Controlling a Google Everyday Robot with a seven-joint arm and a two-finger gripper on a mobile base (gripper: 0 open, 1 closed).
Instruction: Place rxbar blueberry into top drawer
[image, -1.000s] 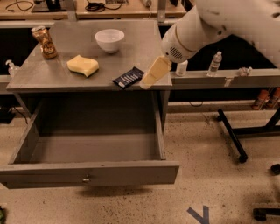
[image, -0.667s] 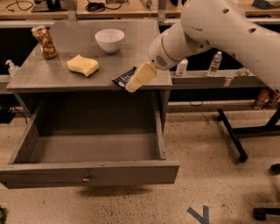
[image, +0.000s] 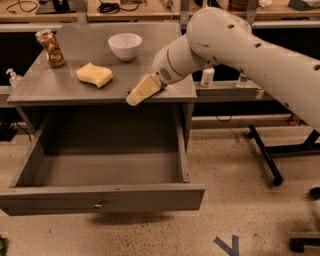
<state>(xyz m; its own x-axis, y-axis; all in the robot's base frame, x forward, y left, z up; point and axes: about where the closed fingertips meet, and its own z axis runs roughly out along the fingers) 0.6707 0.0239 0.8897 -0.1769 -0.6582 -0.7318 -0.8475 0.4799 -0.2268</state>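
1. I cannot make out the bar. The gripper covers a spot at the front edge of the table, right of centre, and whatever lies beneath it is hidden.
2. The gripper is tan and tilts down to the left, with its tip at the table's front lip, above the open drawer. I cannot tell whether it is open or closed, or whether it has hold of anything.
3. The drawer is pulled well out below the tabletop. Its grey front faces the room, with a small metal lock at its centre.
4. The white arm comes in from the upper right and bends down over the table's right end to the gripper.
5. A yellow sponge lies on the table to the left of the gripper, apart from it.
6. A white bowl stands upright behind the sponge, towards the back of the table.
7. A brown patterned can stands near the back left corner.
8. A small white bottle stands on a lower ledge to the right of the table, just under the arm.
9. Blue tape marks the speckled floor in front of the drawer, off to the right.
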